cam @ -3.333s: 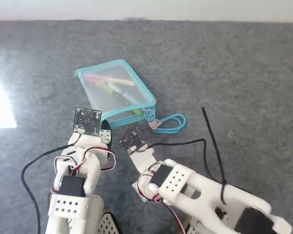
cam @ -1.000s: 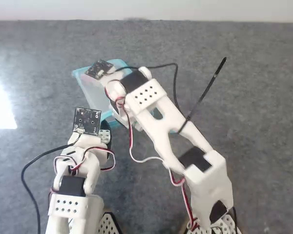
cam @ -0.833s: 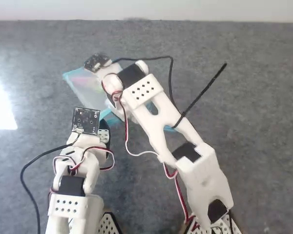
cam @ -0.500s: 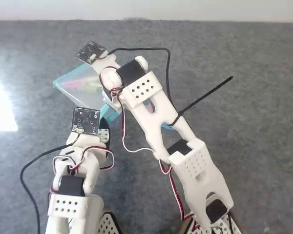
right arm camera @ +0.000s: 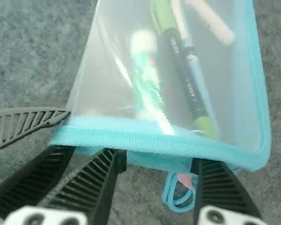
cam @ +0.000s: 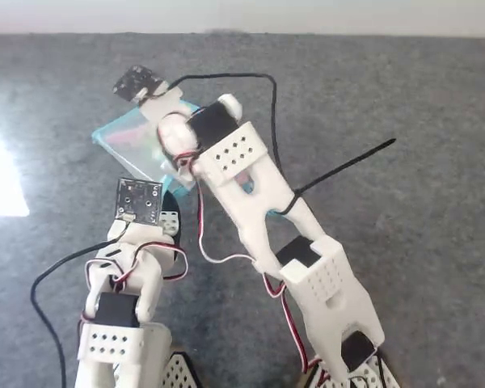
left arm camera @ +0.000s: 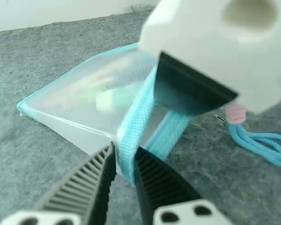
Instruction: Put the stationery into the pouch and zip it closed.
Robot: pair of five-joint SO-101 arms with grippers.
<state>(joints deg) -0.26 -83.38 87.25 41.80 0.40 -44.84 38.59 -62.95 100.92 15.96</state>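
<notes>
High view: the right arm [cam: 259, 202] is stretching out over the grey table [cam: 404, 97], and its wrist is covering one end of the pouch [cam: 121, 139]. The left arm [cam: 133, 259] is sitting at the pouch's near edge. Both sets of fingertips are hidden under the wrists here.

Left wrist view: the left gripper [left arm camera: 124, 154] is clenching the teal zip edge [left arm camera: 140, 117] of the pouch, with the fabric band pinched between the two ribbed fingers. The clear pouch body is lying ahead of the gripper on the table, tilted up at the held edge. Pens [left arm camera: 110, 98] are showing blurred through the plastic. The right gripper [left arm camera: 189, 91] is open at the same zip edge just beyond the left fingertips. A blue cord [left arm camera: 262, 143] is lying on the table off to the side past the right gripper.

Right wrist view: the right gripper [right arm camera: 159, 164] is standing released, fingers spread and straddling the zip edge. The pouch is lying straight ahead of it with the pens inside, one green, one pale. The cord's loop is showing between the spread fingers. One finger [right arm camera: 28, 123] of the left gripper is touching the pouch corner beside it.
</notes>
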